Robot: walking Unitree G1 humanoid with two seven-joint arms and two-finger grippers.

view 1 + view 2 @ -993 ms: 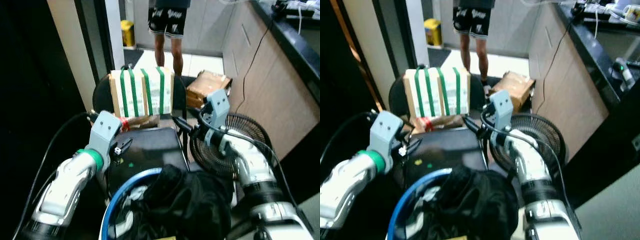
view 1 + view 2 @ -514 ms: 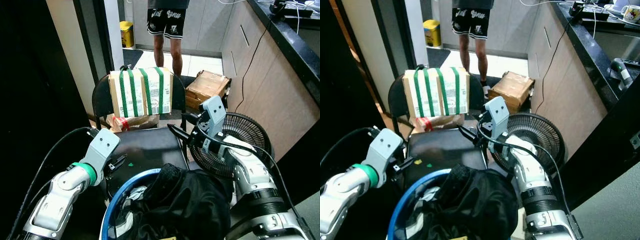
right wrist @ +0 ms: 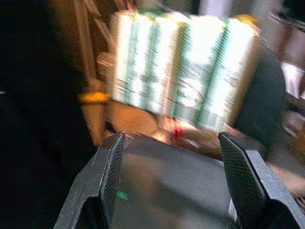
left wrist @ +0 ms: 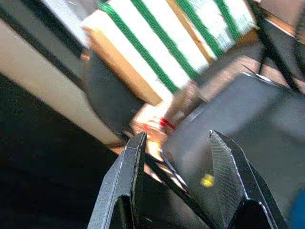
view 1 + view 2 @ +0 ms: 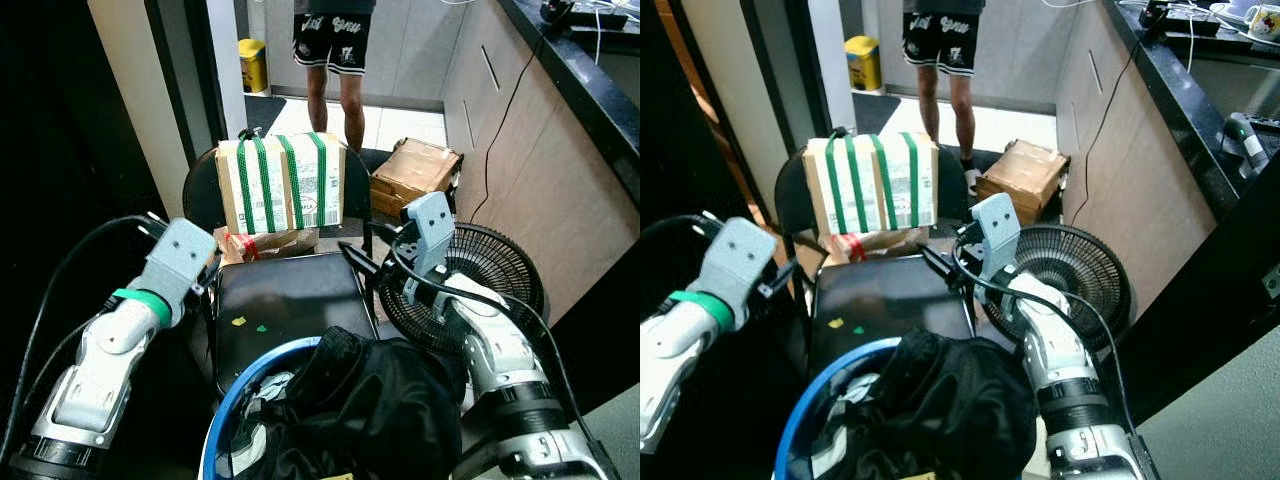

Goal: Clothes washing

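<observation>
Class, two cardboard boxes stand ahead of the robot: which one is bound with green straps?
The box on the black chair, upright and wrapped in four green bands. The other box sits on the floor beside the fan, plain brown.

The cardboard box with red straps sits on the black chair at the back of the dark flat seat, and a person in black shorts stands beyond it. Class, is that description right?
Not quite: the straps on the cardboard box are green, not red, as the left eye view shows. The rest holds: it sits on the black chair at the back of the dark flat seat, and a person in black shorts stands beyond it.
</observation>
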